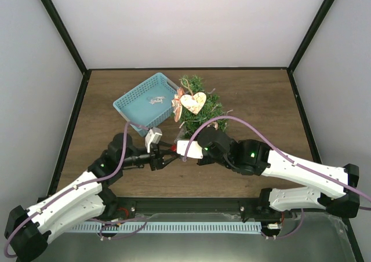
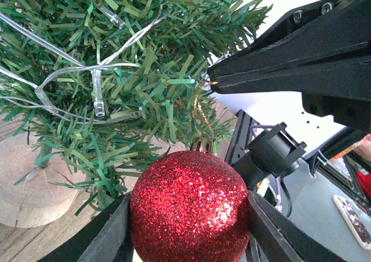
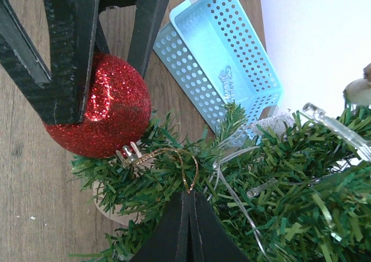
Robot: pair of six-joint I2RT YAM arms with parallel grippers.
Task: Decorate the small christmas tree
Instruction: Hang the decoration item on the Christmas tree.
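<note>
Both arms outstretched, left claw pinching bauble

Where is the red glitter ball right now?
The red glitter ball sits bottom centre of the left wrist view, clamped in the left gripper, beside the small christmas tree.

A light-blue perforated plastic basket sits on the wooden table, with 1 small whitish item inside.

Glittery red bauble, perforated plastic basket
</note>
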